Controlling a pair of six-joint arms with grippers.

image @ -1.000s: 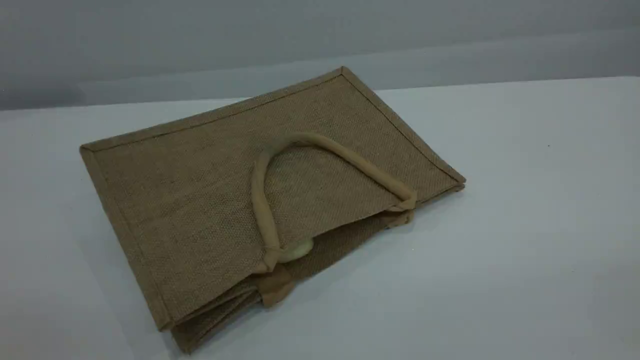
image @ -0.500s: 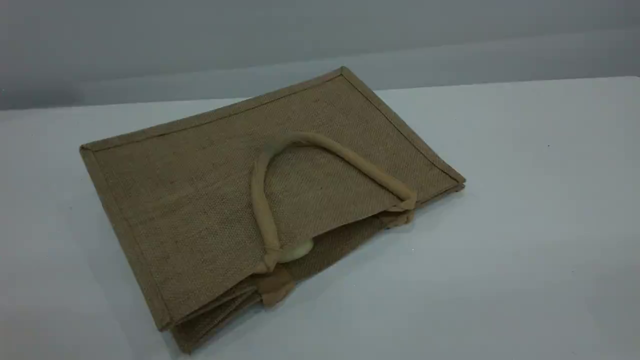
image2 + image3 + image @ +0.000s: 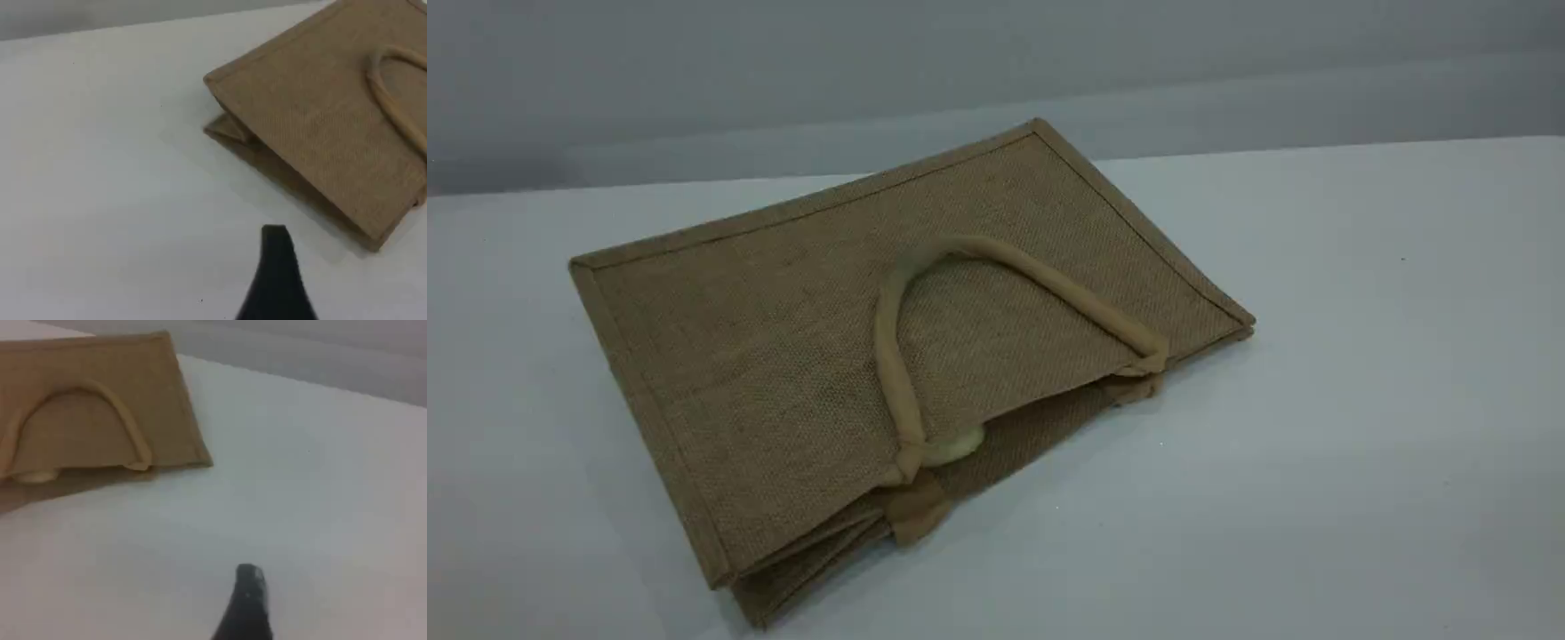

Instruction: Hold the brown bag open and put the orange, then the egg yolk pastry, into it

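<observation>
I see the bag (image 3: 800, 356) lying flat on the table (image 3: 1360, 427), turned at an angle, mouth edge toward the camera in the scene view. One handle (image 3: 996, 267) lies looped on the top panel. A second handle end (image 3: 916, 511) pokes out from under the mouth at the near edge. Mouth gapes slightly near the handle base, and something pale (image 3: 956, 444) shows just inside it; can't tell what. No orange or pastry clearly in any view.

Neither arm shows in the scene view. Left wrist view: one dark fingertip (image 3: 277, 267) at the bottom edge, over bare table, apart from the bag's corner (image 3: 213, 80), which sits up and to the right. Right wrist view: one dark fingertip (image 3: 248, 600) at the bottom, over bare table, well apart from the bag, which fills the upper left with its handle loop (image 3: 100, 393) visible. Both sets of fingers are spread wide, gripping nothing.
</observation>
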